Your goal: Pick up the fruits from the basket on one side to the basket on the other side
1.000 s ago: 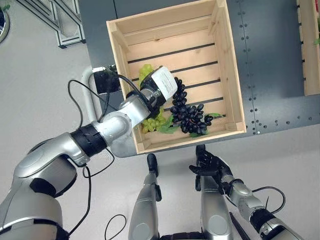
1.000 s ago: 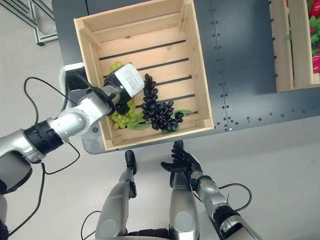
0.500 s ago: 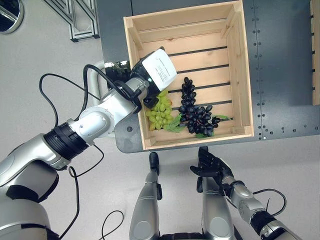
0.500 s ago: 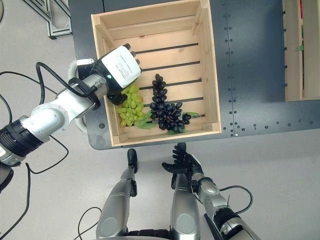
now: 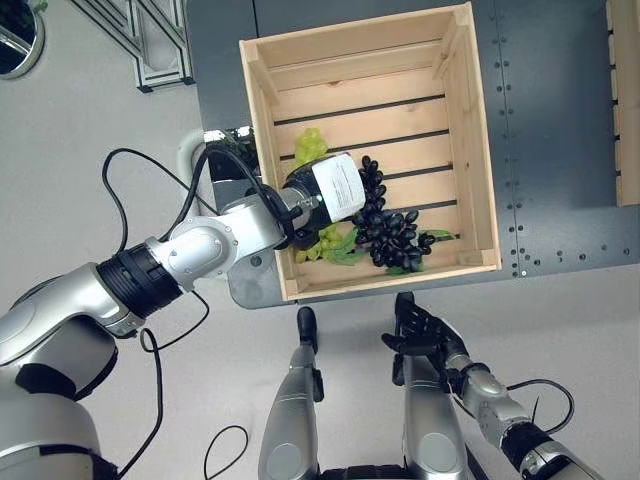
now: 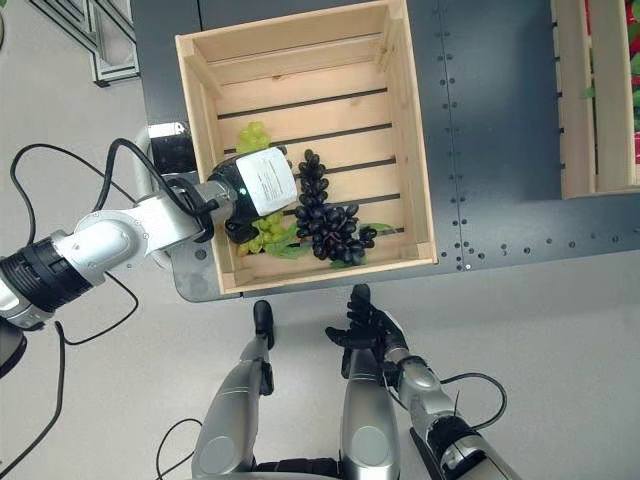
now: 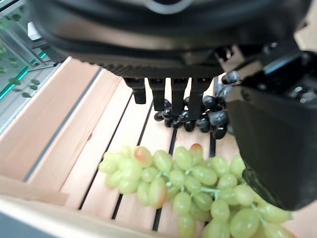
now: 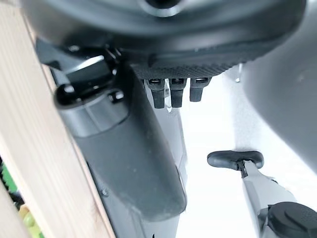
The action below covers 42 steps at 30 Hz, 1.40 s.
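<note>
Left hand [image 5: 322,200], fingers apparently relaxed, has risen slightly over the green grapes [image 7: 188,191] beneath it, ready to grasp.

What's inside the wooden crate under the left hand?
The crate holds green grapes and dark grapes. The left hand covers part of the green bunch.

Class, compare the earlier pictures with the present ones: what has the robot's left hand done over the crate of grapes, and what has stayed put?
The left hand pulled back toward the crate's left wall, then came in again over the green grapes; it hovers open above them, holding nothing. The green grapes and the dark grapes lie where they were in the wooden crate. The right hand stays open and idle below the table edge.
</note>
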### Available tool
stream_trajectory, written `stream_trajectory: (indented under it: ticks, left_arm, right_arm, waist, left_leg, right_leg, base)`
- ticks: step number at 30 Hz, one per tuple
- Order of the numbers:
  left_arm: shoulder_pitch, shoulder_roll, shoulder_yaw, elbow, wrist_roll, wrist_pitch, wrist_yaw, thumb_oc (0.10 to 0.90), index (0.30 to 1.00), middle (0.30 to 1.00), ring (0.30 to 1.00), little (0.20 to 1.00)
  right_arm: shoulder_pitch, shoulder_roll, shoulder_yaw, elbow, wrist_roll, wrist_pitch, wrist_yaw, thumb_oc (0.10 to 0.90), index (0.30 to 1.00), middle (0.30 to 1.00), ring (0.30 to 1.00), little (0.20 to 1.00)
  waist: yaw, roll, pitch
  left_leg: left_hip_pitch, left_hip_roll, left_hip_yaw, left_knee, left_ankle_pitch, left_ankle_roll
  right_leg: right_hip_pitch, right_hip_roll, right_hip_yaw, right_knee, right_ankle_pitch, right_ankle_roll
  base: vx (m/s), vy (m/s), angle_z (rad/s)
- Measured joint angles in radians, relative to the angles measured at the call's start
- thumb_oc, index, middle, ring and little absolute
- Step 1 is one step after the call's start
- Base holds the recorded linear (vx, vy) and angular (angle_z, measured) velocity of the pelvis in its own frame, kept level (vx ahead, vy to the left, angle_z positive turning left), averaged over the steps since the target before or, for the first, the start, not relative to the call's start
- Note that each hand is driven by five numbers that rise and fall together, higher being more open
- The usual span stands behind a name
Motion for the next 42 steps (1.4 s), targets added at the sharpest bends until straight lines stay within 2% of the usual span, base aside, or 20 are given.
stream_trajectory:
  ticks: [4, 9, 13, 17, 22, 25, 27, 28, 29, 31, 36, 42]
  left_arm:
    - [-0.035, -0.022, -0.047, 0.103, 0.001, -0.009, 0.034, 0.8, 0.9, 0.9, 0.9, 0.9]
    - [-0.039, -0.037, -0.068, 0.142, 0.004, -0.01, 0.041, 0.8, 0.9, 0.9, 0.9, 0.9]
    - [-0.039, -0.074, -0.077, 0.202, 0.061, 0.002, 0.034, 0.8, 0.9, 0.9, 0.9, 0.9]
    - [-0.039, -0.091, -0.091, 0.225, 0.114, 0.042, 0.003, 0.8, 0.9, 0.9, 0.9, 0.9]
    - [-0.039, -0.133, -0.091, 0.282, 0.208, 0.049, -0.063, 0.8, 0.9, 0.9, 0.9, 0.9]
    - [-0.039, -0.164, -0.092, 0.304, 0.258, 0.062, -0.117, 0.8, 0.9, 0.9, 0.9, 0.9]
    - [-0.039, -0.215, -0.092, 0.342, 0.3, 0.083, -0.17, 0.8, 0.9, 0.9, 0.9, 0.9]
    - [-0.039, -0.226, -0.092, 0.347, 0.308, 0.09, -0.181, 0.736, 0.804, 0.804, 0.804, 0.804]
    - [-0.039, -0.24, -0.092, 0.348, 0.327, 0.093, -0.202, 0.558, 0.538, 0.538, 0.538, 0.538]
    - [-0.039, -0.26, -0.091, 0.358, 0.349, 0.103, -0.23, 0.4, 0.3, 0.3, 0.3, 0.3]
    - [-0.031, -0.28, -0.091, 0.38, 0.367, 0.149, -0.242, 0.4, 0.3, 0.3, 0.3, 0.3]
    - [-0.028, -0.284, -0.091, 0.396, 0.365, 0.202, -0.148, 0.4, 0.3, 0.3, 0.3, 0.3]
  right_arm:
    - [-0.001, 0.001, 0.001, 0.006, 0.0, 0.0, 0.0, 0.8, 0.9, 0.9, 0.9, 0.9]
    - [-0.002, 0.001, 0.002, 0.006, 0.0, 0.0, 0.0, 0.8, 0.9, 0.9, 0.9, 0.9]
    - [-0.002, 0.001, 0.004, 0.006, 0.0, 0.0, 0.0, 0.8, 0.9, 0.9, 0.9, 0.9]
    - [-0.004, 0.001, 0.005, 0.006, 0.0, 0.0, 0.0, 0.8, 0.9, 0.9, 0.9, 0.9]
    - [-0.016, 0.001, 0.009, 0.006, 0.0, 0.0, 0.0, 0.8, 0.9, 0.9, 0.9, 0.9]
    - [-0.025, 0.001, 0.01, 0.006, 0.0, 0.0, 0.0, 0.8, 0.9, 0.9, 0.9, 0.9]
    - [-0.031, 0.002, 0.012, 0.005, 0.0, 0.0, 0.0, 0.8, 0.9, 0.9, 0.9, 0.9]
    - [-0.031, 0.002, 0.012, 0.005, 0.0, 0.0, 0.0, 0.8, 0.9, 0.9, 0.9, 0.9]
    - [-0.032, 0.002, 0.013, 0.005, 0.001, 0.001, 0.0, 0.8, 0.9, 0.9, 0.9, 0.9]
    - [-0.04, 0.004, 0.019, 0.008, 0.0, 0.002, -0.001, 0.8, 0.9, 0.9, 0.9, 0.9]
    - [-0.053, 0.009, 0.043, 0.007, 0.002, 0.002, -0.001, 0.8, 0.9, 0.9, 0.9, 0.9]
    - [-0.053, 0.011, 0.044, 0.007, 0.003, 0.001, -0.001, 0.8, 0.9, 0.9, 0.9, 0.9]
  waist:
    - [-0.001, 0.0, 0.0]
    - [-0.002, 0.0, 0.0]
    - [-0.004, 0.0, 0.0]
    - [-0.01, -0.001, 0.0]
    - [-0.032, -0.001, 0.0]
    - [-0.041, -0.001, 0.0]
    - [-0.044, -0.001, 0.0]
    - [-0.045, -0.001, 0.0]
    - [-0.045, -0.002, 0.0]
    - [-0.048, -0.004, 0.0]
    - [-0.051, -0.006, -0.001]
    - [-0.052, -0.01, -0.001]
  left_leg:
    - [0.0, 0.0, 0.001, 0.004, 0.0, 0.0]
    - [0.0, 0.0, 0.006, 0.004, 0.0, 0.001]
    - [0.0, 0.0, 0.008, 0.004, -0.001, 0.001]
    - [-0.005, 0.0, 0.014, 0.004, -0.002, 0.002]
    - [-0.009, -0.001, 0.023, 0.004, -0.003, 0.003]
    - [-0.01, 0.0, 0.023, 0.004, -0.003, 0.004]
    - [-0.015, 0.0, 0.024, 0.006, -0.004, 0.004]
    - [-0.016, 0.0, 0.024, 0.006, -0.004, 0.004]
    - [-0.016, 0.0, 0.024, 0.007, -0.004, 0.005]
    - [-0.016, 0.0, 0.025, 0.007, -0.005, 0.005]
    - [-0.016, 0.001, 0.026, 0.006, -0.005, 0.005]
    - [-0.016, 0.001, 0.026, 0.007, -0.004, 0.005]
  right_leg:
    - [0.0, 0.001, 0.006, 0.0, 0.001, 0.0]
    - [-0.002, 0.001, 0.015, 0.0, 0.002, 0.0]
    - [-0.003, 0.001, 0.017, 0.0, 0.002, 0.001]
    - [-0.013, 0.001, 0.022, 0.002, 0.003, 0.001]
    - [-0.02, 0.001, 0.023, 0.002, 0.004, 0.002]
    - [-0.021, 0.001, 0.023, 0.002, 0.004, 0.002]
    - [-0.025, 0.001, 0.024, 0.002, 0.005, 0.002]
    - [-0.025, 0.001, 0.024, 0.002, 0.005, 0.002]
    - [-0.025, 0.001, 0.025, 0.002, 0.005, 0.002]
    - [-0.025, 0.002, 0.025, 0.002, 0.005, 0.002]
    - [-0.026, 0.003, 0.026, 0.001, 0.007, 0.002]
    - [-0.026, 0.003, 0.026, 0.001, 0.009, 0.001]
  base:
    - [0.0, 0.0, 0.0]
    - [0.0, 0.0, 0.0]
    - [0.0, 0.0, 0.0]
    - [0.0, 0.01, -0.02]
    - [0.0, 0.008, -0.02]
    - [0.0, 0.0, 0.0]
    - [0.0, 0.0, 0.0]
    - [0.0, 0.0, 0.0]
    - [0.0, 0.0, 0.0]
    - [0.0, 0.0, 0.0]
    - [0.0, 0.0, 0.0]
    - [0.0, 0.0, 0.0]
